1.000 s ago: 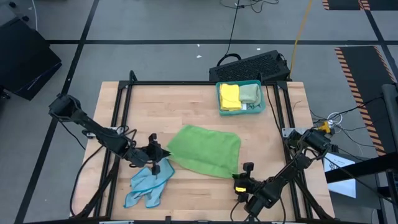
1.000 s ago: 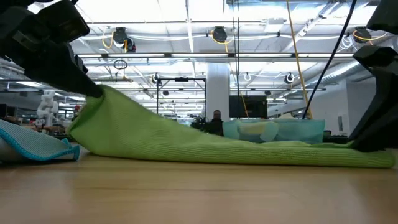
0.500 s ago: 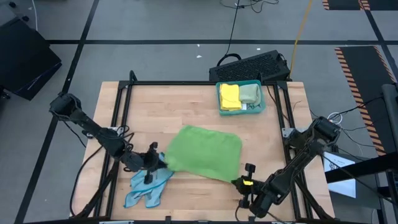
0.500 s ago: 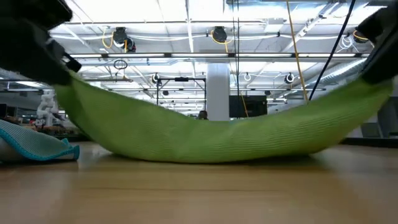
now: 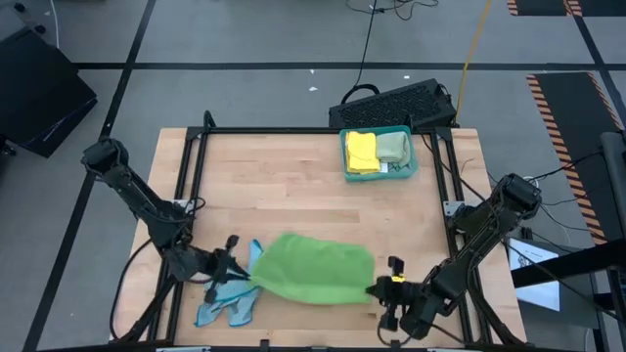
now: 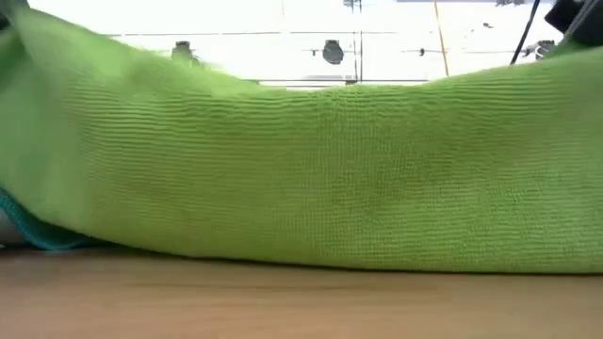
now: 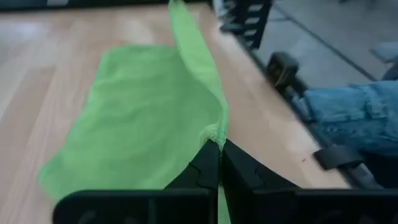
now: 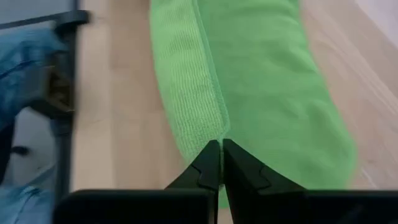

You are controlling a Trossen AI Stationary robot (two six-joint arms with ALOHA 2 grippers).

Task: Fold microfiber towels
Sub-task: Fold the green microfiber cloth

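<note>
Microfiber towels are spread over this table, and the bright green towel (image 5: pixel 311 271) hangs between the two grippers near the table's front edge, not yet folded, with the rest of it trailing on the table. At its one end the left gripper (image 5: pixel 243 275) is pinched tight on a corner of it; in the left wrist view the two dark fingers (image 7: pixel 208 167) meet with the green hem caught between them and the cloth running away ahead of them over the wooden table (image 7: pixel 37 74). At the opposite end the right gripper (image 5: pixel 384 287) is likewise clamped onto the towel's other corner, and in the right wrist view its fingers (image 8: pixel 214 163) close on the stitched edge while the unfolded cloth stretches forward from them. Seen from table height, the green cloth (image 6: pixel 301 169) fills nearly the whole picture and sags down to the table top along its lower edge. Just beside the left gripper, partly under the green towel's end, lies the light blue towel (image 5: pixel 227 301), crumpled and unfolded. Well away from both grippers, at the far side of the table, the teal tray (image 5: pixel 410 172) holds a yellow towel (image 5: pixel 362 152) and, next to it, a pale green towel (image 5: pixel 393 148), both already folded. Beyond the tray, off the table's far edge, lies a black case with a handle.
</note>
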